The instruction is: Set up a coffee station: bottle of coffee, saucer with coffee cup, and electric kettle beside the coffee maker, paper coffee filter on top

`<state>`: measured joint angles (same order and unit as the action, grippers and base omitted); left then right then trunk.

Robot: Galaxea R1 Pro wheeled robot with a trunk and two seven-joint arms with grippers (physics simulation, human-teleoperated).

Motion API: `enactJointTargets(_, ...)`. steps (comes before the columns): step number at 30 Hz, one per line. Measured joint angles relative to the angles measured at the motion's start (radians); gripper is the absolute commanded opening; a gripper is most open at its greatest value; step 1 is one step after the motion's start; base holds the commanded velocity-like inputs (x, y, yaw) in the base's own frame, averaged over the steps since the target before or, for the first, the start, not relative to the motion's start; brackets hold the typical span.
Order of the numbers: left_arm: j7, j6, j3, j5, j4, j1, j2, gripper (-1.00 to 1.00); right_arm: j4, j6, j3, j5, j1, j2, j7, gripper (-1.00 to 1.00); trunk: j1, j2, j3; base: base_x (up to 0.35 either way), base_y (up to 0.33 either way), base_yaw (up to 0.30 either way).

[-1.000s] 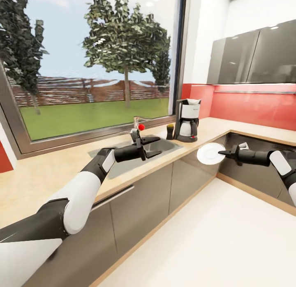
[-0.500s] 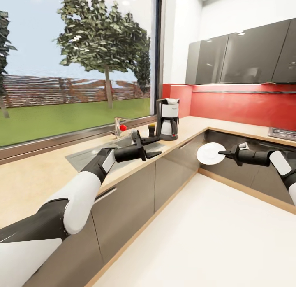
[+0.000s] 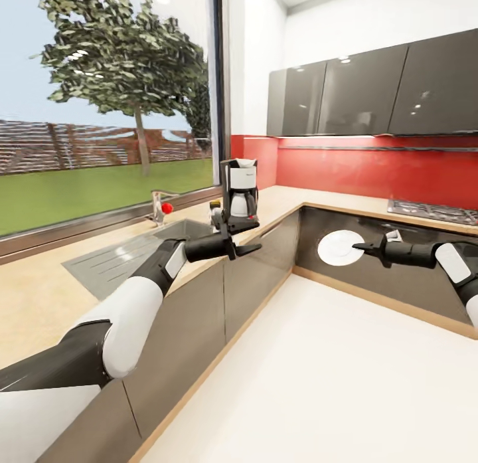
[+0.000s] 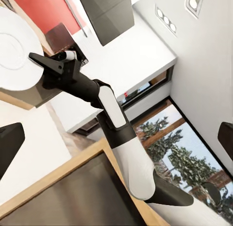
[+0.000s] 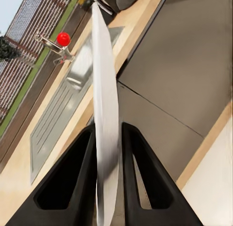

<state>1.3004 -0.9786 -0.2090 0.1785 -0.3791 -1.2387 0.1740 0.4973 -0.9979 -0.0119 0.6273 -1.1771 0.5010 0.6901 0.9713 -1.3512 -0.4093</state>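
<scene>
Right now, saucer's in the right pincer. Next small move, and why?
Probably carry the saucer toward the countertop beside the coffee maker. The right pincer grips its rim edge-on in mid-air, well short of the machine; the left pincer is open.

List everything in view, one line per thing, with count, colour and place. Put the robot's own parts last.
coffee maker: one, black frame with white housing, on the countertop near the window corner.
bottle of coffee: one, dark with a yellowish top, beside the coffee maker, partly hidden by the left hand.
kitchen countertop: one, light wood, running under the window and round the corner.
sink: one, grey, inset in the countertop.
tap: one, metal with a red knob, behind the sink.
wall cabinets: a row, dark grey, above the red backsplash.
hob: one, dark, on the far countertop.
saucer: one, white, gripped edge-on.
left hand: open, empty.
right hand: shut on the saucer.
</scene>
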Motion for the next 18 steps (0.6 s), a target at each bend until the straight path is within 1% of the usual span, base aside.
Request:
enactJointTargets(4, 0.0, 0.0, 0.0, 0.0, 0.0, 0.0, 0.0, 1.0, -0.001, 0.0, 0.0, 0.0, 0.0, 0.004, 0.0, -1.0, 0.0, 0.0, 0.0, 0.0, 0.0, -0.287)
enactJointTargets(7, 0.0, 0.0, 0.0, 0.0, 0.0, 0.0, 0.0, 1.0, -0.001, 0.0, 0.0, 0.0, 0.0, 0.012, 0.0, -1.0, 0.0, 0.0, 0.0, 0.0, 0.0, -0.288)
enactJointTargets(12, 0.0, 0.0, 0.0, 0.0, 0.0, 0.0, 0.0, 1.0, -0.002, 0.0, 0.0, 0.001, 0.0, 0.016, 0.001, -1.0, 0.0, 0.0, 0.0, 0.01, -0.01, -0.283)
enactJointTargets(15, 0.0, 0.0, 0.0, 0.0, 0.0, 0.0, 0.0, 1.0, -0.001, 0.0, 0.0, 0.001, 0.0, 0.019, 0.0, -1.0, 0.0, 0.0, 0.0, 0.102, -0.133, -0.149)
enactJointTargets(18, 0.0, 0.001, 0.0, 0.0, 0.001, 0.0, 0.0, 1.0, 0.0, 0.0, 0.0, 0.0, 0.0, 0.02, 0.0, -1.0, 0.0, 0.0, 0.0, 0.076, -0.094, -0.04)
